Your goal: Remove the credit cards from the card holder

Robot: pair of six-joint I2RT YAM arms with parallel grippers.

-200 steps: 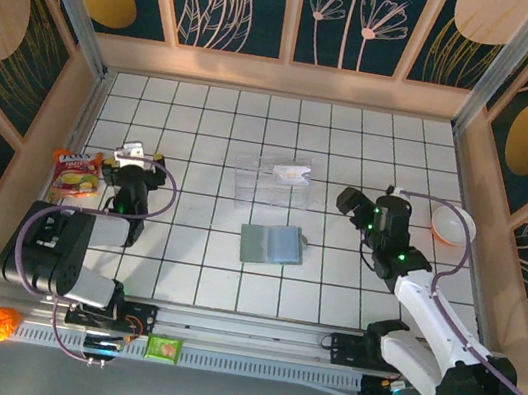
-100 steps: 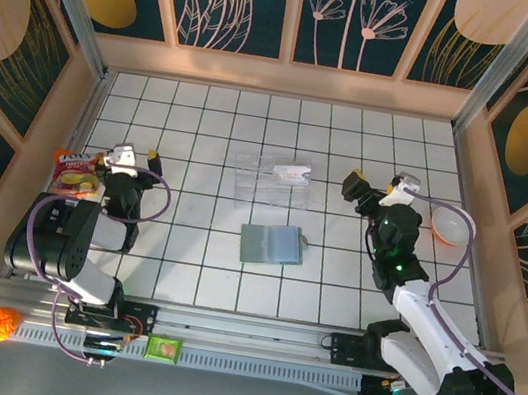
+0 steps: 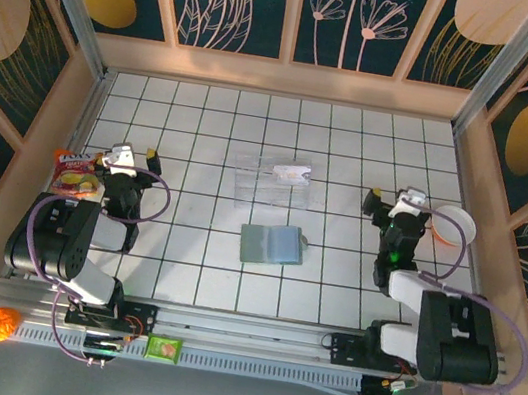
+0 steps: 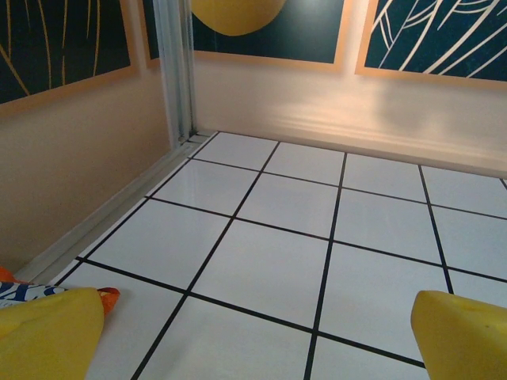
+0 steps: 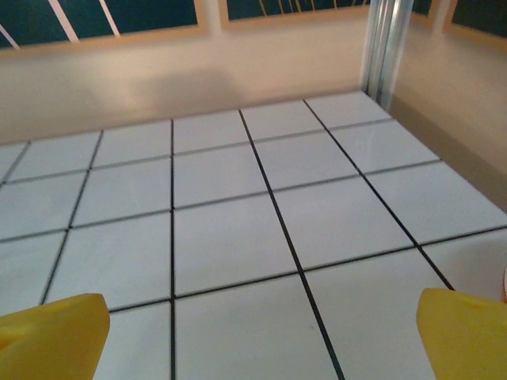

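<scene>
The card holder point(image 3: 270, 245), a flat grey-green wallet, lies on the white tiles at the middle of the floor. Just behind it lies a see-through plastic case with a small white mark. My left gripper point(image 3: 137, 151) is open at the left, well away from both, with bare tile between its yellow fingertips point(image 4: 49, 332). My right gripper point(image 3: 396, 196) is open at the right, about two tiles from the holder, and its yellow fingertips point(image 5: 463, 332) also frame bare tile. Neither gripper holds anything.
A red and yellow snack packet point(image 3: 75, 174) lies by the left wall beside my left gripper, its corner at my left fingertip point(image 4: 16, 290). A white bowl point(image 3: 454, 225) sits by the right wall. An orange ball point(image 3: 0, 323) and green packet point(image 3: 163, 347) rest on the front rail.
My right arm has folded back, carrying its open gripper right and away from the card holder. My left gripper drew slightly left, then stayed still. The holder and plastic case have not moved.
</scene>
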